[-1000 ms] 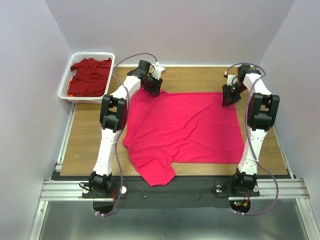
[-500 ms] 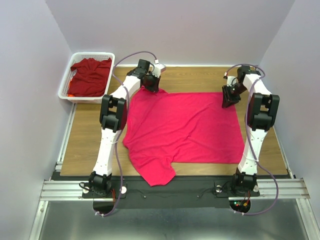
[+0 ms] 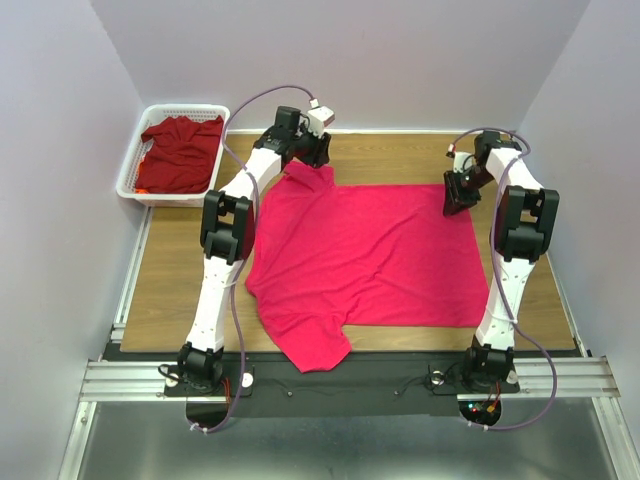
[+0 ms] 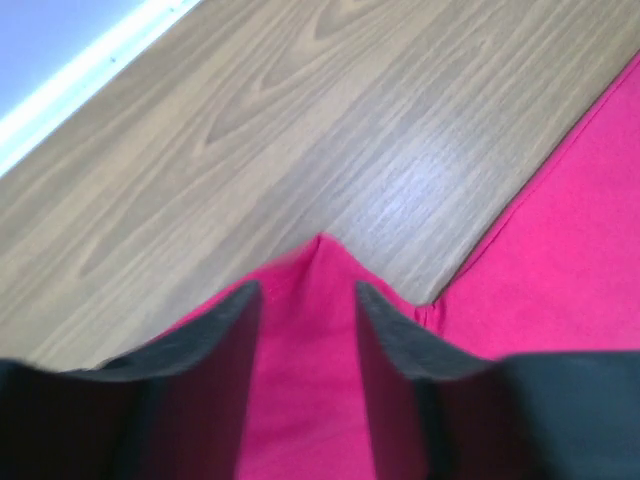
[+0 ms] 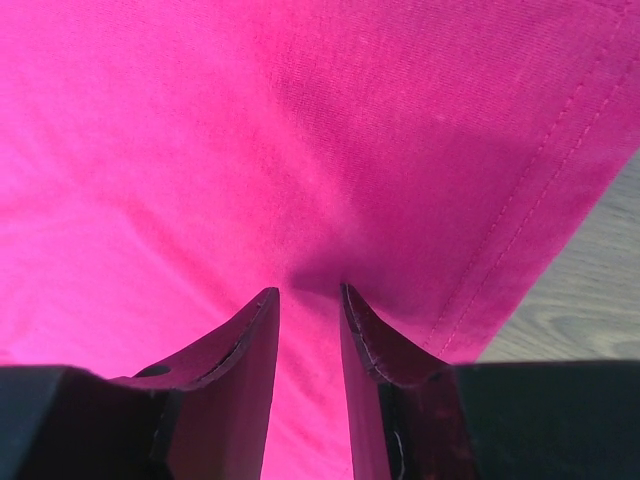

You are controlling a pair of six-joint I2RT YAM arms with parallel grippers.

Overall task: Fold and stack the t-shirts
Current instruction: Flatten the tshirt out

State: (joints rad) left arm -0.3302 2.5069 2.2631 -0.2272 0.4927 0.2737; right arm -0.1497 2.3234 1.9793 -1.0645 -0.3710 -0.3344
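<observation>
**One shirt in the basket, one spread between my grippers**

The white plastic mesh basket [image 3: 186, 108] sits well off to the left of my left gripper [image 3: 318, 152], at the far left of the wooden table [image 3: 400, 155]. A dark maroon-red cloth t-shirt [image 3: 182, 152] lies crumpled inside it and covers most of its floor.

My left gripper is at the far left corner of the bright pinkish-red cloth t-shirt [image 3: 370, 255]. That shirt is spread over the middle of the table between both arms, with one sleeve reaching over the near edge. In the wrist view the fingers [image 4: 225, 340] stand apart. The shirt corner runs up between them and peaks just past the tips, with bare wood beyond. I cannot tell whether that corner is pinched or only lying in the gap.

My right gripper [image 3: 458, 195] is down on the shirt's far right corner. Its fingers [image 5: 250, 350] are drawn close and the cloth puckers into a shadowed fold right at the tips, but they are still part open and do not grip the shirt yet. The stitched hem runs off to the right of the fingers, with wood past it.
</observation>
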